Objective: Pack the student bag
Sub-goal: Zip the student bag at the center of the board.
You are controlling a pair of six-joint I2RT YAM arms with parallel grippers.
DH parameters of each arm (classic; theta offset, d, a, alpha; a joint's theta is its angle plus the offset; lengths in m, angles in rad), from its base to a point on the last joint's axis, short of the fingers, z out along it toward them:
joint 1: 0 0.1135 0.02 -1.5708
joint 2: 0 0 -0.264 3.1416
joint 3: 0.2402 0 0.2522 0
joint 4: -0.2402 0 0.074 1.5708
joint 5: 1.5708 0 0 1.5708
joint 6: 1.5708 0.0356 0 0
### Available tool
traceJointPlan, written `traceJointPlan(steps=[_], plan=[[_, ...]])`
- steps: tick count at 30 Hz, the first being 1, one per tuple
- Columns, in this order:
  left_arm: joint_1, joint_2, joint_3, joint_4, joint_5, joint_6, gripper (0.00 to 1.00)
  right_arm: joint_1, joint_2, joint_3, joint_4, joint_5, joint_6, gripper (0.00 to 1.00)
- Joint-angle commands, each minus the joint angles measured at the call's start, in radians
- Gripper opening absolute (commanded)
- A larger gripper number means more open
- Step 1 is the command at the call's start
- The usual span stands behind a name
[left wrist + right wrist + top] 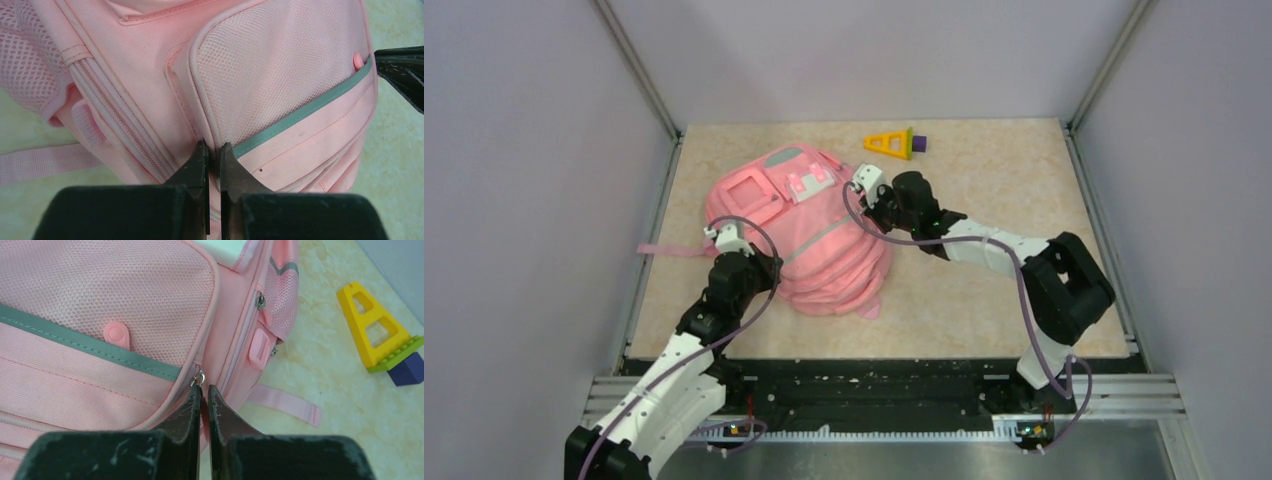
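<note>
Backpack: pink, lying flat on the table, left of centre, front side up. Its window patch end points toward the far wall, its rounded end toward the arm bases. A mesh pocket with a grey strip runs across the front. A small round pink tab sits just above the strip.

Left gripper: at the bag's left edge, low against the fabric. Fingers are drawn together at the corner seam of the mesh pocket, with only a sliver of pink cloth between them, so they are pinching the bag.

Right gripper: at the bag's right side, near the far end. Fingers are closed tight, tips right under a small metal zipper ring at the pocket corner. Pink material shows in the narrow gap. I cannot tell whether it is the zipper pull or plain fabric.

A loose pink strap trails flat on the table from the bag's left side. Another short strap lies out on the right.

Yellow triangular toy block with a green and purple end: on the table near the far edge, apart from the bag, beyond the right gripper.
</note>
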Motion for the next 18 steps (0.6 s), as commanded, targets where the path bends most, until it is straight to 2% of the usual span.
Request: traceJointPlan(steps=[1, 6, 7, 8, 10, 11, 14, 16, 18], plan=[[0.02, 0.014, 0.013, -0.086, -0.075, 0.098, 0.0, -0.059, 0.061, 0.105, 0.053, 0.075, -0.109, 0.0], [0.022, 0.015, 0.018, -0.09, -0.075, 0.094, 0.0, -0.059, 0.048, 0.096, 0.098, 0.071, -0.061, 0.0], [0.022, 0.015, 0.02, -0.093, -0.077, 0.092, 0.0, -0.059, 0.037, 0.088, 0.1, 0.078, -0.046, 0.04], [0.022, 0.013, 0.024, -0.094, -0.077, 0.094, 0.03, -0.059, 0.024, 0.076, 0.102, 0.084, -0.029, 0.17], [0.021, 0.013, 0.03, -0.096, -0.078, 0.1, 0.41, -0.06, -0.014, 0.044, 0.102, 0.081, 0.008, 0.41], [0.023, 0.014, 0.034, -0.094, -0.078, 0.103, 0.54, -0.061, -0.04, 0.024, 0.104, 0.067, 0.024, 0.5], [0.023, 0.005, 0.048, -0.091, -0.077, 0.113, 0.69, -0.069, -0.124, -0.034, 0.1, 0.019, 0.074, 0.64], [0.025, -0.004, 0.06, -0.092, -0.082, 0.113, 0.79, -0.081, -0.171, -0.061, 0.091, 0.013, 0.113, 0.68], [0.026, -0.009, 0.075, -0.1, -0.084, 0.115, 0.83, -0.1, -0.212, -0.082, 0.074, 0.027, 0.159, 0.7]])
